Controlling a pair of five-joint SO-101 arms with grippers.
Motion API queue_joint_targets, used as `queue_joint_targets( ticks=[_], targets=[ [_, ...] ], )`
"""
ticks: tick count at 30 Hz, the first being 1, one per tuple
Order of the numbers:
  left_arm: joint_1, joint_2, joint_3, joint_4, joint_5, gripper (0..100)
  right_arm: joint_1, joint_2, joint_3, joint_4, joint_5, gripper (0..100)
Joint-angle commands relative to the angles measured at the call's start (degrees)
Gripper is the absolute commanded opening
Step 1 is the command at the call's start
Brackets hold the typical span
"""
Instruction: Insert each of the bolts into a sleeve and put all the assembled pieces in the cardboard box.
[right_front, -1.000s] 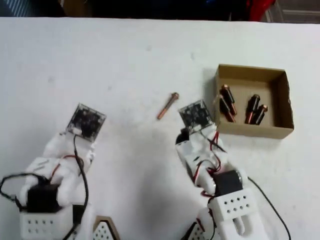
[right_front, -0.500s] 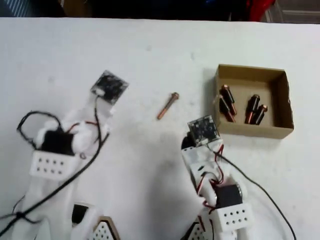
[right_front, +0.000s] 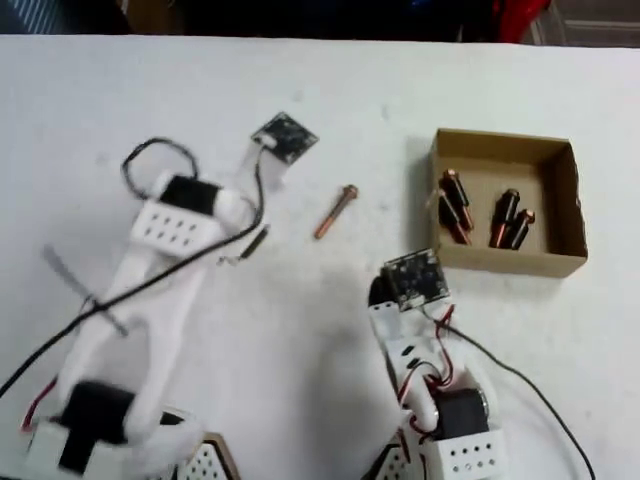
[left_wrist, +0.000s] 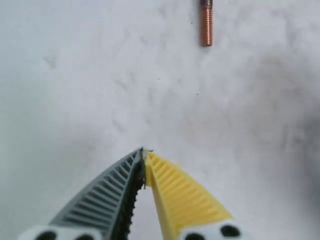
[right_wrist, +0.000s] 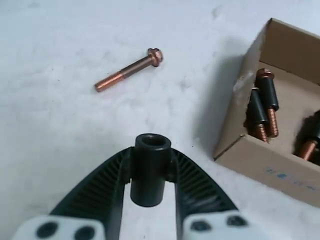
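On the white table (right_front: 100, 90), about midway between its left and right edges: one copper bolt (right_front: 336, 212) (left_wrist: 206, 22) (right_wrist: 129, 70), lying flat and bare, head toward the far edge, threaded end toward the near edge.

Toward the right edge, near the bolt but not touching it: the cardboard box (right_front: 505, 263) (right_wrist: 270, 160), open at the top. On its floor, four assembled pieces (right_front: 455, 205) (right_wrist: 265, 100), all lying down, two by the left wall and two nearer the right wall.

Off the box's near-left corner: the right gripper (right_wrist: 150, 152), fingers parted just enough to clamp a black sleeve (right_wrist: 149, 172) between them, one open end showing at the fingertips. Upright or tilted, hard to say from this angle.

On the bolt's other side, toward the left edge: the left gripper (left_wrist: 143, 152), grey and yellow fingers pressed together tip to tip, gripping nothing, aimed roughly at the bolt's threaded end and well short of it.
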Motion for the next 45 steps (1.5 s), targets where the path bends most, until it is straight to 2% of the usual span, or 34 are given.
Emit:
queue_joint_targets(
  ticks=[1,11,16,22,37,42,45],
  targets=[
    [1.3,6.9,-7.7,0.1,0.7,3,4.3,-0.7,0.4,-2.0,0.3,1.7],
    [4.3,24.4,-25.2,0.2,0.7,3,9.9,-0.7,3.2,-5.3,0.4,1.7],
    [6.0,31.9,-34.4,0.2,0.7,12,9.8,-0.7,4.0,-5.6,0.4,1.7],
    [6.9,41.9,-45.5,0.6,0.7,13,9.9,-0.7,4.0,-5.2,0.4,1.7],
    [10.3,66.7,-87.0,15.0,0.7,13,9.6,-0.7,4.4,-5.1,0.4,1.7],
    [10.3,72.2,-95.9,18.5,0.9,13,9.6,-0.7,4.5,-5.1,0.4,1.7],
    [10.2,74.6,-98.8,18.9,4.2,13,9.6,-0.7,4.6,-5.1,0.4,1.7]
  ],
)
